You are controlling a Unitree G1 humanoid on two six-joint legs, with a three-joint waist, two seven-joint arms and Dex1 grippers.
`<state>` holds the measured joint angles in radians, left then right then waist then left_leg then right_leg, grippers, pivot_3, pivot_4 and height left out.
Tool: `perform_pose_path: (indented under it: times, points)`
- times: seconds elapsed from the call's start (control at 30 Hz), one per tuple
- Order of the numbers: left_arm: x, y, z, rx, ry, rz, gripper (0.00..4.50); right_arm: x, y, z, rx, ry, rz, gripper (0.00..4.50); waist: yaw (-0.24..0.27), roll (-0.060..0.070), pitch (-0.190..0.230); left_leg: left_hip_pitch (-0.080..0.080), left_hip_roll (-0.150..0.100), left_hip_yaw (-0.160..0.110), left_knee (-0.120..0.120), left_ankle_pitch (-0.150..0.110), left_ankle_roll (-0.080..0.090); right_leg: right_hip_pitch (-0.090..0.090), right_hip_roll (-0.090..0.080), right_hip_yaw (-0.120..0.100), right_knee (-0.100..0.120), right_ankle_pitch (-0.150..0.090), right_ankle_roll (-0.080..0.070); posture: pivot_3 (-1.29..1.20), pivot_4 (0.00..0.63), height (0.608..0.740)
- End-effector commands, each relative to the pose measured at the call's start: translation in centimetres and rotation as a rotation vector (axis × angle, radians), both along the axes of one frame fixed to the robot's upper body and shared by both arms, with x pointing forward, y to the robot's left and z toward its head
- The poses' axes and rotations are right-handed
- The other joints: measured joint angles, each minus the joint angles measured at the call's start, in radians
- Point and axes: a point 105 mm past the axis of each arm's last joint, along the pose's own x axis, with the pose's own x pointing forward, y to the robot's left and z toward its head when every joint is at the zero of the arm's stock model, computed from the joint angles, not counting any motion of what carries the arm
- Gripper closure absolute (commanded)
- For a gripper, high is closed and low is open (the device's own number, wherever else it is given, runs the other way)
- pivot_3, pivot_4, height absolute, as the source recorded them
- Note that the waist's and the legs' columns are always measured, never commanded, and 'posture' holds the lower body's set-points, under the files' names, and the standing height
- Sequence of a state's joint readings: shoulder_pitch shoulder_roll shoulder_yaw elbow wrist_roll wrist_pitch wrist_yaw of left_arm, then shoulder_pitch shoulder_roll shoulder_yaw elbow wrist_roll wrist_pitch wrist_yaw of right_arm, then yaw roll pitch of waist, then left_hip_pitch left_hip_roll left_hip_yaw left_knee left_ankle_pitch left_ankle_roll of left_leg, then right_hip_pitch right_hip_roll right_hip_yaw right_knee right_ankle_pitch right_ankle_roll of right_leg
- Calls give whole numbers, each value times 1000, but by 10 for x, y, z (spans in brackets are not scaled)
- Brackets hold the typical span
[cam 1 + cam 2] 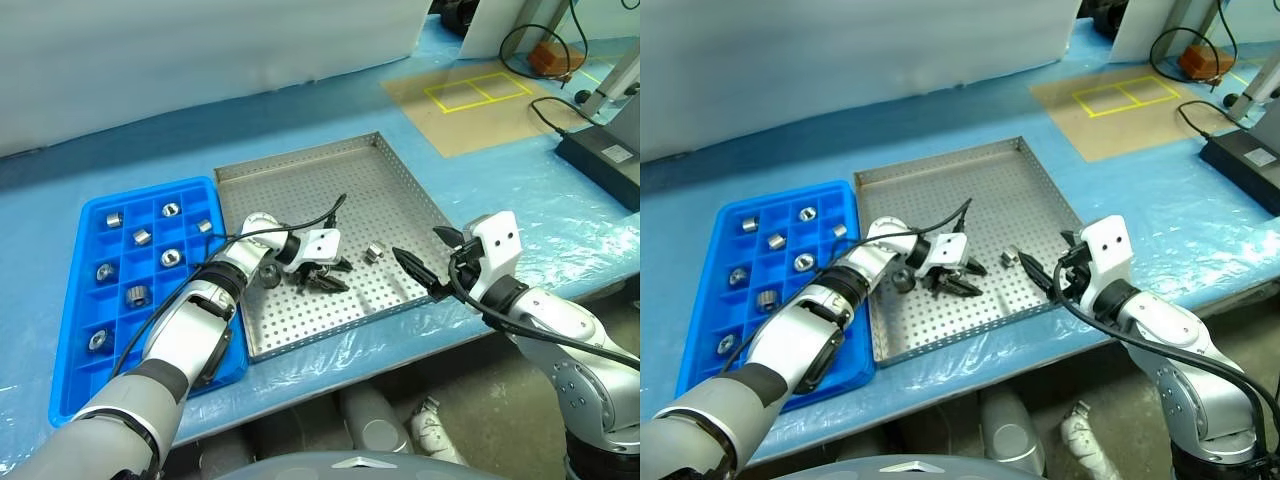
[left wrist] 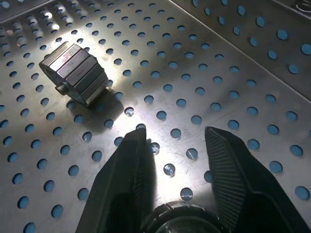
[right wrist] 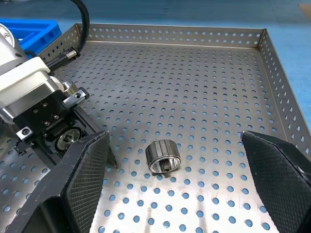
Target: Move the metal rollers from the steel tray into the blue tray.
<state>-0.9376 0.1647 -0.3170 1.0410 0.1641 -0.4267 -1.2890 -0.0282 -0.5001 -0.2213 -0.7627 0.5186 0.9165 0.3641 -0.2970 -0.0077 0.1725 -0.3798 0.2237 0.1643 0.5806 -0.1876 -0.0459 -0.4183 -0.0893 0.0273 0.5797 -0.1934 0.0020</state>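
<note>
Currently the step in hand appears to be the lift-out of one grasped roller point(image 3: 65, 141). The left gripper point(image 1: 325, 278) rests low on the perforated floor of the steel tray point(image 1: 300, 160), and its jaws are closed about that roller. It sits deep between the fingers point(image 2: 131, 165), near their roots, while the tips stand apart over bare floor. Because the seat is that deep, raise the wrist straight up before any sideways travel, so the part clears the low rim. Then carry it toward 9 o'clock to the blue tray point(image 1: 70, 330), where several rollers point(image 1: 170, 210) already occupy compartments, and release only over a vacant one. Keep the wrist cable point(image 1: 325, 215) clear of the rim. A second, loose roller point(image 1: 375, 252) lies on its side on the tray floor at about 2 o'clock from the left jaws, near but not touching. The right gripper point(image 1: 425, 258) hovers at the tray's near right edge with jaws spread wide. The loose roller sits at roughly 9 o'clock from it, ahead of the gap and untouched.
</note>
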Motion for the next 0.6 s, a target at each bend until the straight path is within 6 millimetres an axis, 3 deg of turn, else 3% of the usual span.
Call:
perform_pose_path:
  times: [0.03,0.17,0.27,0.4,0.6]
  points:
    - [-1,5,-3,13,6,3,2897,1,3,10,-5,-50,12,62,0,0,0,0,0,0,0,0,0,0,0,0,0,0,0,-763,150,740]
    - [1,3,7,-22,-18,3,2897,2,4,9,-3,-48,18,62,0,0,0,-1,0,0,-1,-1,2,0,0,-1,-1,0,0,-754,150,740]
    - [2,-4,26,-97,-34,-11,2897,3,7,8,0,-49,31,62,1,0,0,-2,0,0,-1,-2,3,-1,0,-1,-2,0,0,-746,150,740]
    - [5,-13,74,-311,-57,-18,2897,8,10,9,8,-58,43,62,9,0,0,-3,-1,0,-1,-2,4,-1,-2,-1,-3,0,0,-721,150,740]
    - [8,-4,105,-423,-85,-4,2897,17,14,11,15,-76,67,62,9,0,0,-3,-1,1,0,-2,4,-1,-2,-1,-3,0,0,-675,150,740]
